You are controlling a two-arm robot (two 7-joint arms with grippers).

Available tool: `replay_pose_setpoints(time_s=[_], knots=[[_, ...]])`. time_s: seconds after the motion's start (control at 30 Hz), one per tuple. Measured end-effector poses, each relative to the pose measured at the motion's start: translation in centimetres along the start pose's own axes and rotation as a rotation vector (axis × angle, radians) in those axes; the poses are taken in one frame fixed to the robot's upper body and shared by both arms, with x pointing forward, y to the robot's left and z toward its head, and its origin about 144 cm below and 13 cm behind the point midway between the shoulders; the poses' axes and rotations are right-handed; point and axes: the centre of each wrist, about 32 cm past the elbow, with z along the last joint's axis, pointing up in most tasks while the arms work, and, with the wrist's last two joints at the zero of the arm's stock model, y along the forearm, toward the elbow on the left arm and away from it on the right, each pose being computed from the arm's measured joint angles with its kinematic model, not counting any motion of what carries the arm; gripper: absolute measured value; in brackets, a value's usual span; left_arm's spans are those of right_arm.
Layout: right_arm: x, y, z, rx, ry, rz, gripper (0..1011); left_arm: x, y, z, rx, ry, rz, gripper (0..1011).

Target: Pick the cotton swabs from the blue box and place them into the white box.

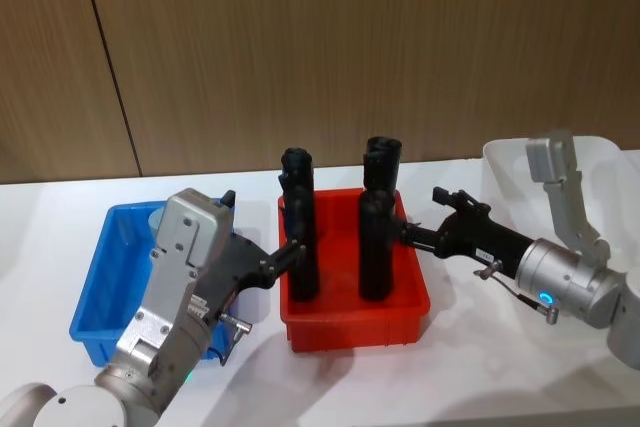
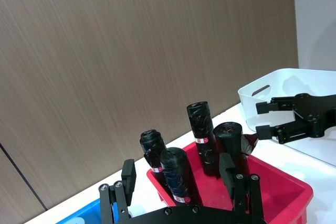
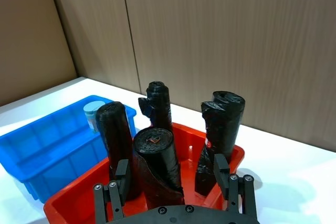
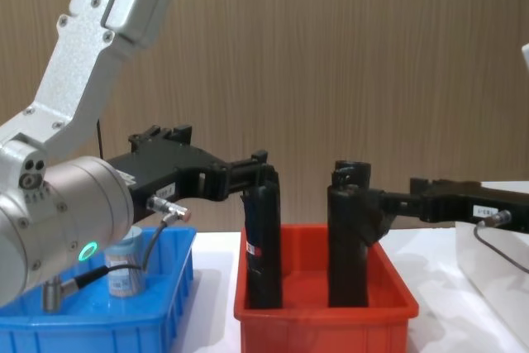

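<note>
**Both claws open at the red bin; swabs in the blue box**

The left claw (image 2: pixel 177 164) was open, its two fingers spread wide with nothing between them. It reached in from the robot's left, above the blue box (image 1: pixel 100 292), and pointed across at the red bin (image 1: pixel 355 322). Its tip lay just beside the upper part of the nearer left black roll (image 1: pixel 302 257); contact could not be made out.

The right claw (image 3: pixel 170 162) was open too, and empty. It came in from the robot's right and faced the left claw across the bin. Its tip lay just beside the nearer right roll (image 1: pixel 375 247), about halfway up. Whether it touched could not be told either.

Four black rolls stood upright in the red bin, two nearer the robot and two farther back. The bin sat on the white surface (image 1: pixel 450 377), between the blue box on the robot's left and the white box (image 1: pixel 600 159) on its right.

One tub of cotton swabs (image 4: pixel 124 266) stood upright in the blue box, lid on top, toward the far side. In the head view the left arm partly hid it. The white box stood at the far right, behind the right arm and well apart from the blue box. A wood-panelled wall (image 1: pixel 300 47) rose behind the surface.
</note>
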Motion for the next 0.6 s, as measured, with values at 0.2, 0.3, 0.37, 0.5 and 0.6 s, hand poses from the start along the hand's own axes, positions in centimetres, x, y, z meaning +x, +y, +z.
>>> replay_pose_setpoints(time_s=[0.2, 0.3, 0.37, 0.5, 0.6], knots=[[0.4, 0.6, 0.0, -0.005, 0.006, 0.033, 1001, 0.0, 0.0, 0.0, 0.0, 0.0, 0.0, 1004], [0.6, 0.9, 0.0, -0.006, 0.007, 0.05, 1001, 0.0, 0.0, 0.0, 0.0, 0.0, 0.0, 1004], [0.6, 1.0, 0.0, -0.007, 0.008, 0.057, 1001, 0.0, 0.0, 0.0, 0.0, 0.0, 0.0, 1004], [0.8, 1.3, 0.0, -0.009, 0.009, 0.08, 1001, 0.0, 0.0, 0.0, 0.0, 0.0, 0.0, 1004], [0.8, 1.5, 0.0, -0.01, 0.01, 0.091, 1001, 0.0, 0.0, 0.0, 0.0, 0.0, 0.0, 1004]])
